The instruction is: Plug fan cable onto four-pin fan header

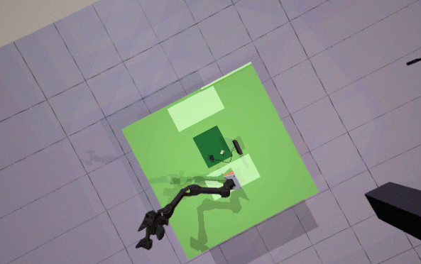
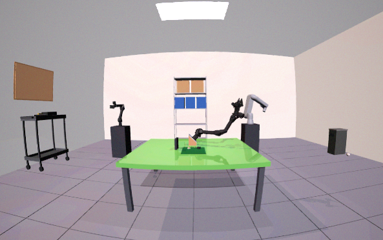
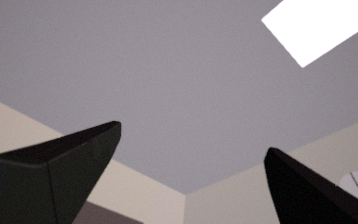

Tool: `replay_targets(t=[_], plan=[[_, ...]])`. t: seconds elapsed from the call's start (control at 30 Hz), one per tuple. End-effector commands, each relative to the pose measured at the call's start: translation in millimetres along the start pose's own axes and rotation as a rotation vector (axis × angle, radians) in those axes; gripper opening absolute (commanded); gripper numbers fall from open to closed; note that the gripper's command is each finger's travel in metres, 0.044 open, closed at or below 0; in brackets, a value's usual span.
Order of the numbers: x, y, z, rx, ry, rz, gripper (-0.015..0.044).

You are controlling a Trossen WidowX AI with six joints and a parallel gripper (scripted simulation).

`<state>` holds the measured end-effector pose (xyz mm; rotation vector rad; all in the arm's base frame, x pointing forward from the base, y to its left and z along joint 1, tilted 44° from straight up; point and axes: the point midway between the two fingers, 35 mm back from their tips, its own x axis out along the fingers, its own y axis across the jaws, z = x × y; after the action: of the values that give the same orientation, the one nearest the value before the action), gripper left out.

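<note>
A dark green board lies flat near the middle of the table. The black fan stands on edge beside the board. A thin dark cable curves from the fan over the board to a small black block. A small whitish part is on the board near it. Which is plug or header, and whether they are joined, is too small to tell. My gripper is open and empty, raised far from the board, fingers pointing up.
The green table bears the arm's base on an orange-and-grey mount near the board. My arm reaches out past the table's edge in the top view. A ceiling light shows in the wrist view.
</note>
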<state>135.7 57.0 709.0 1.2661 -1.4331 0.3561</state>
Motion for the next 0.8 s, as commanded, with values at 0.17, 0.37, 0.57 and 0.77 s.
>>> replay_targets(t=[0.17, 0.37, 0.57, 0.77], plan=[[1, 4, 10, 0.031, -0.017, -0.007, 0.0387], [13, 17, 100, 0.298, -0.168, -0.096, 0.023], [18, -10, 188, 0.559, -0.332, -0.223, 0.021], [11, -71, 259, 0.797, -0.502, -0.388, 0.021]])
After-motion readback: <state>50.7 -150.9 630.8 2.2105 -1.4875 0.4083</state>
